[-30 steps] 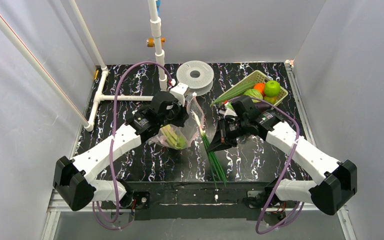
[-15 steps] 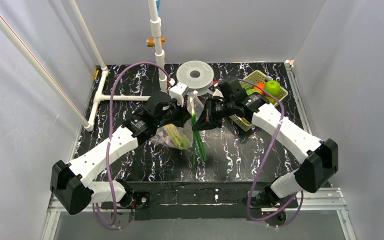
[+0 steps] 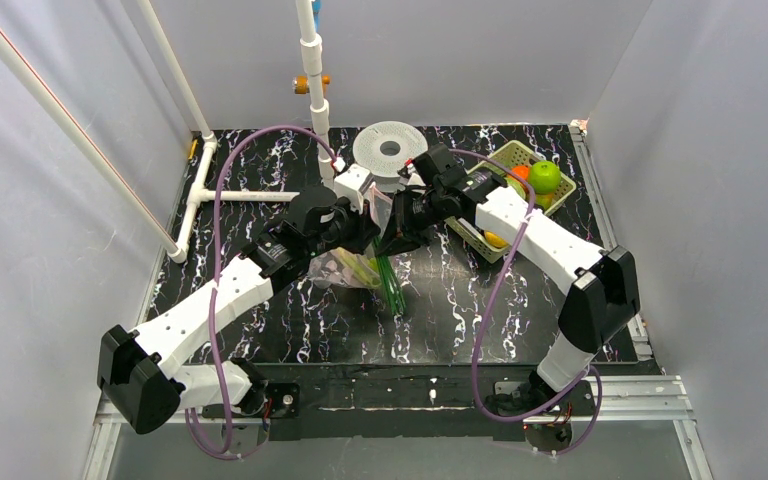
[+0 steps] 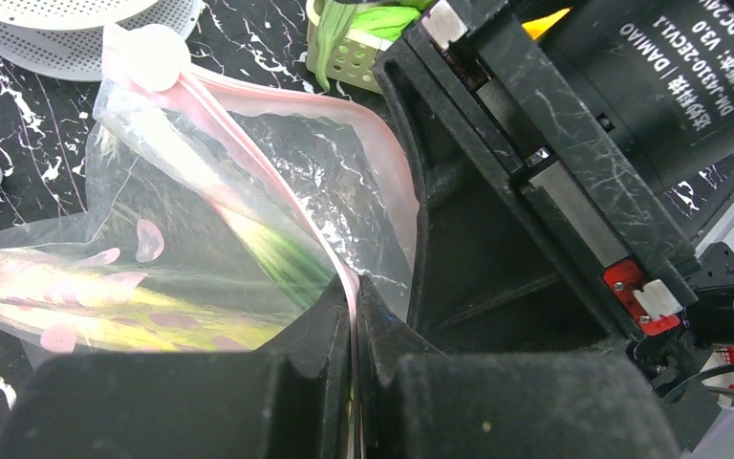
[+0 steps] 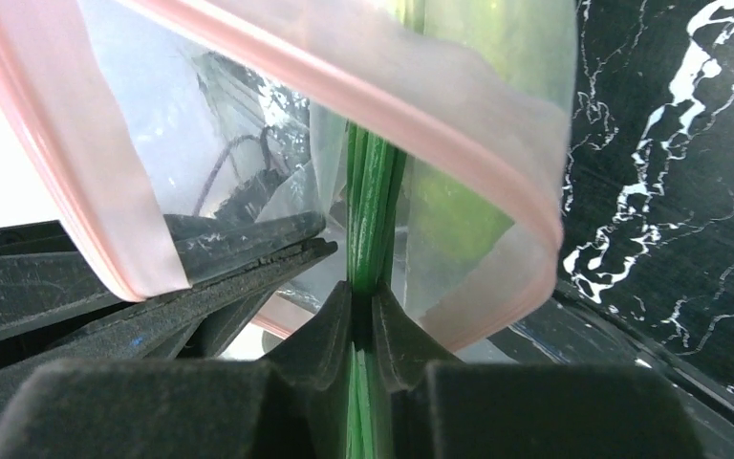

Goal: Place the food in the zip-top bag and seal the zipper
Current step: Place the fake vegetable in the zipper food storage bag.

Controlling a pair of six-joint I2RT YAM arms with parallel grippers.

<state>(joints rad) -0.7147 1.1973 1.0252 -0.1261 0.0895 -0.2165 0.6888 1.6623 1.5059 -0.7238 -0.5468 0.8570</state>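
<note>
The clear zip-top bag (image 3: 355,265) hangs open at the table's middle, its pink zipper (image 4: 277,91) looping wide. My left gripper (image 4: 355,296) is shut on the near edge of that zipper strip. A pale yellow-green food piece (image 4: 105,306) lies inside the bag. My right gripper (image 5: 363,292) is shut on a long green stalk (image 5: 371,210) that runs up through the bag's mouth, between the two sides of the zipper (image 5: 344,81). The stalk's green tails (image 3: 393,290) hang below the bag. The two grippers (image 3: 380,238) sit almost touching.
A yellow-green lattice basket (image 3: 508,152) at the back right holds an orange ball (image 3: 520,172) and a green apple (image 3: 545,176). A white perforated disc (image 3: 390,148) lies behind the bag. White pipes (image 3: 250,196) stand at the back left.
My right arm has swung left and away from the front with the green stalk, bringing it from beside the bag into the bag's mouth. The left gripper has kept its hold.
</note>
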